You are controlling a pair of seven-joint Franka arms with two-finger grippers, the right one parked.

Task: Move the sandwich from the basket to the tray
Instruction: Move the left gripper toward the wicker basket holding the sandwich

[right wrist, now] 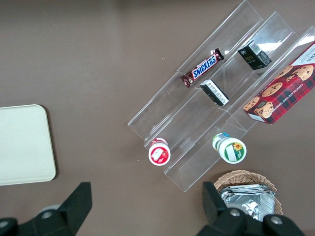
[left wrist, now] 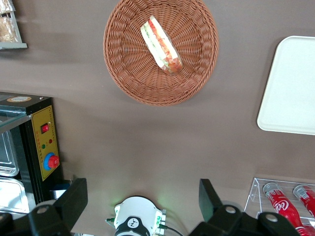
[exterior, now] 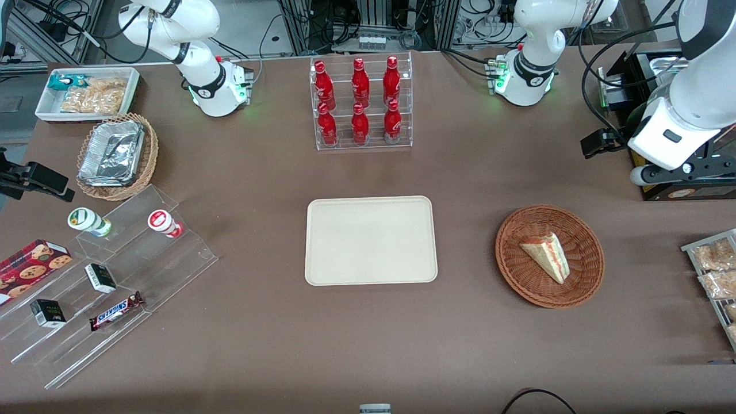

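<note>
Pincer (left wrist: 142, 196) spread wide, high above basket (left wrist: 128, 64); arm cropped.

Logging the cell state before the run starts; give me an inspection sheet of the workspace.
Surface: brown table, no spills seen.
Job's things: sandwich lies in the basket; tray bare, beside the basket toward the parked arm's end.
Clutter: cola bottle rack, foil containers, Snickers bar, cookie box.
Grippers: gripper open, raised, farther from the front camera than the basket, holding nothing.
Cables: black cable at the table's near edge.
Surroundings: control box with red button.
</note>
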